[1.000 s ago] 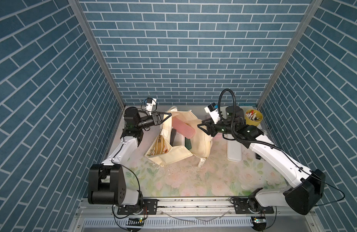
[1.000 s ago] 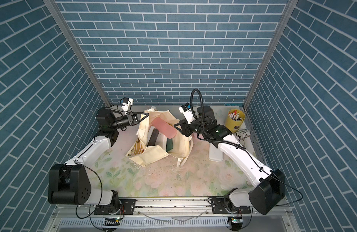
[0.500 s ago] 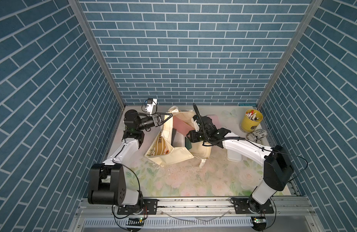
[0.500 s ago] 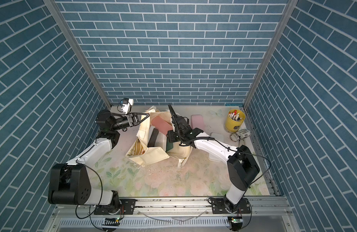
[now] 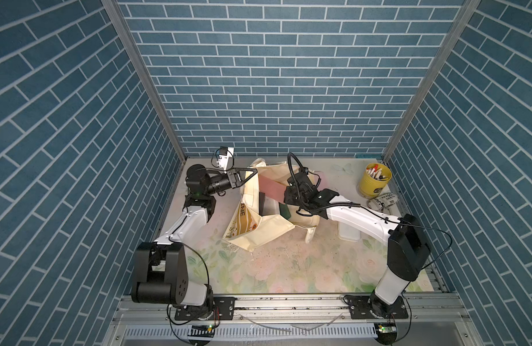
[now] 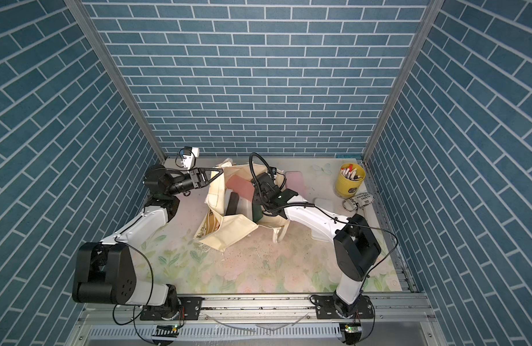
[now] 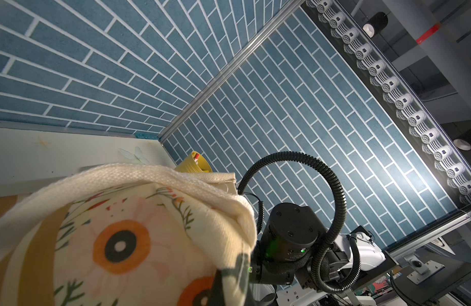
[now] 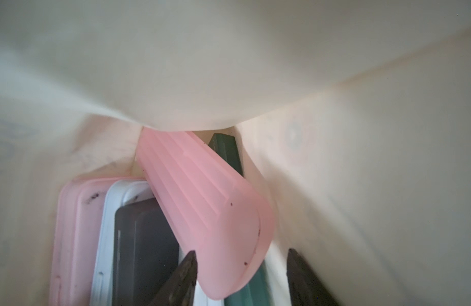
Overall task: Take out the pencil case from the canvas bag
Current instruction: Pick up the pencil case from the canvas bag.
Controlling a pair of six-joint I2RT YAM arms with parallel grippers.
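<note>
Cream canvas bag (image 5: 270, 230): slumped near the back edge of the bench (image 5: 288, 269), about midway between its left and right edges, with the mouth lifted and gaping.
State of left gripper (image 5: 254, 171): closed, and judged to be pinched on the bag's rim at the left side of the mouth. The pinch itself is not shown, as cloth hides it in the left wrist view.
Pink pencil case (image 8: 202, 212): taken to be the ribbed one inside the bag, leaning across a pink tray (image 8: 70, 238), a white case (image 8: 107, 225), a dark grey case (image 8: 144, 246) and a green case (image 8: 226, 151).
Long axis: directed away from the right gripper (image 8: 241, 275) and down into the bag, with the rounded near end turned toward it.
State of right gripper: open inside the mouth, with that near end lying between the 2 jaws. No squeeze is seen.
Nearer arm: the right, since the left is taken up with the mouth.
Coming move: a closing across the short width, then a pull back along the long axis, is judged to be needed.
Surface: smooth, with lengthwise ribs, so slipping along them is judged possible.
Room: tight. Cloth sags over the case's far end and lies just beside the outer jaw, so it could be caught.
Clear of the bag: a yellow pen pot (image 5: 374, 182) at the back right corner, well apart.
</note>
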